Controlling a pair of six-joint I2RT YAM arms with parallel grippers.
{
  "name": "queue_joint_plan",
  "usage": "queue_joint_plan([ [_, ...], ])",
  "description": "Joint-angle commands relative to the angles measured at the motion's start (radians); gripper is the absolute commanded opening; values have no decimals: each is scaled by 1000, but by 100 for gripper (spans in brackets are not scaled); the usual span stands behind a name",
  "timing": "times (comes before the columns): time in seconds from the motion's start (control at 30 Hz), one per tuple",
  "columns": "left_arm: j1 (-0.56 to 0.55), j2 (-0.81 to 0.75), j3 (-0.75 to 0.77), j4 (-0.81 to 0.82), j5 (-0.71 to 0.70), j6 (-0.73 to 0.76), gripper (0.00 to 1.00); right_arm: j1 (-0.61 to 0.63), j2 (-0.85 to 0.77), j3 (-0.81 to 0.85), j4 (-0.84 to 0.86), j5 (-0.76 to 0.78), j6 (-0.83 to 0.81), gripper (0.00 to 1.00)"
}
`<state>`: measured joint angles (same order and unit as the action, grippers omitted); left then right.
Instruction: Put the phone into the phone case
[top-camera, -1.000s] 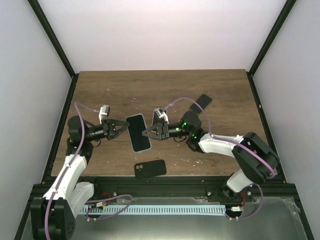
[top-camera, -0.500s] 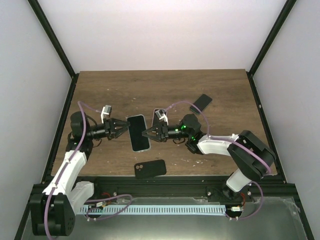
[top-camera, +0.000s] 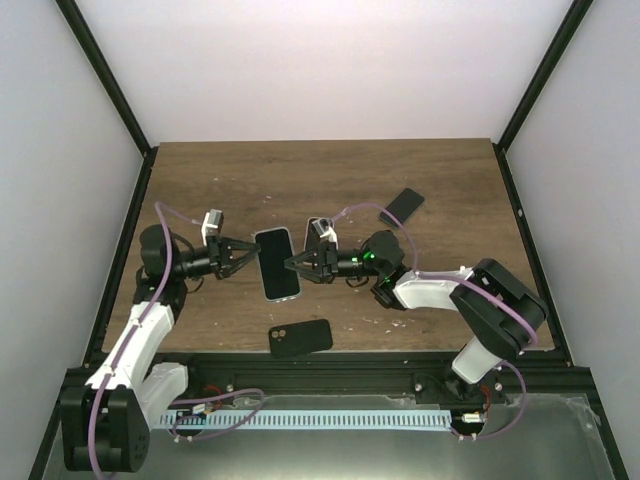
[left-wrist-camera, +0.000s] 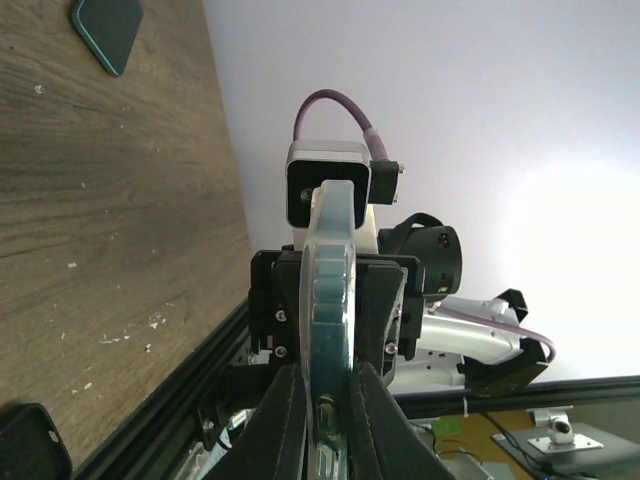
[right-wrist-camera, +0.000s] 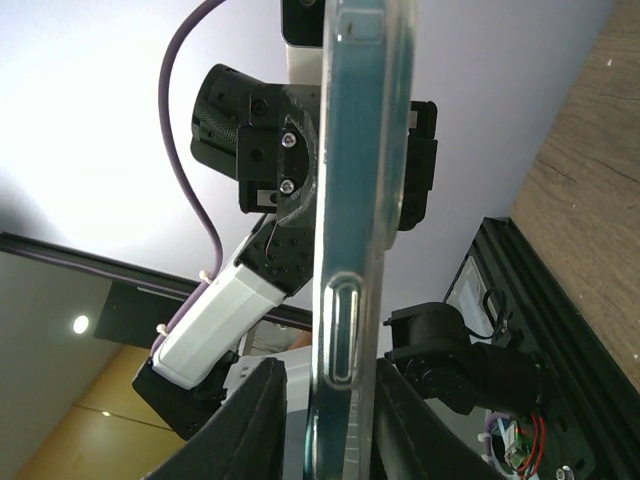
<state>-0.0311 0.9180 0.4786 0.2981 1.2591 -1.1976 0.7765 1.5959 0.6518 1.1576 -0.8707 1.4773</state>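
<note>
While the black phone (top-camera: 300, 337) case lies flat at six o'clock on the bench (top-camera: 440, 170), my left tool (top-camera: 250, 258) and right tool (top-camera: 291, 265) pinch the long edges of the clear phone case (top-camera: 277, 272) mid-bench. It looks stiff and slippy with the phone in it, so the rims grip best.

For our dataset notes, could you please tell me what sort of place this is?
Probably a lab robot cell: plain white walls in black framing enclose a wooden table, with the left arm and right arm bolted at its near edge.
</note>
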Motion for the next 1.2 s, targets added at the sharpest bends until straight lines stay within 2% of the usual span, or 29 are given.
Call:
queue_joint_plan([
  [0.0, 1, 21, 9, 17, 5, 11, 0, 3, -28, 2, 27, 16, -35, 24],
  [0.1, 0, 23, 10, 12, 6, 13, 2, 2, -35, 7, 13, 18, -43, 24],
  [0.2, 1, 17, 19, -23, 1, 33, 7, 2, -37, 13, 14, 24, -39, 20],
  [0.33, 1, 15, 31, -79, -4, 63, 20, 2, -43, 22, 9, 66, -31, 15],
  [0.37, 0, 15, 30, -82, -5, 61, 29, 1, -46, 26, 4, 78, -30, 15],
  [0.5, -1, 8, 9, -94, -6, 55, 47, -2, -50, 25, 4, 150, -8, 13],
  [0.6, -17, -5, -20, -85, -3, 39, 53, -10, -52, 15, 18, 223, 14, 13],
  [0.8, -68, -38, -55, -68, -10, 19, 53, -24, -47, 28, -19, 307, 24, 13],
  [1.17, -90, -17, -70, -43, -15, 13, 29, -28, -14, 39, -20, 326, 44, 13],
])
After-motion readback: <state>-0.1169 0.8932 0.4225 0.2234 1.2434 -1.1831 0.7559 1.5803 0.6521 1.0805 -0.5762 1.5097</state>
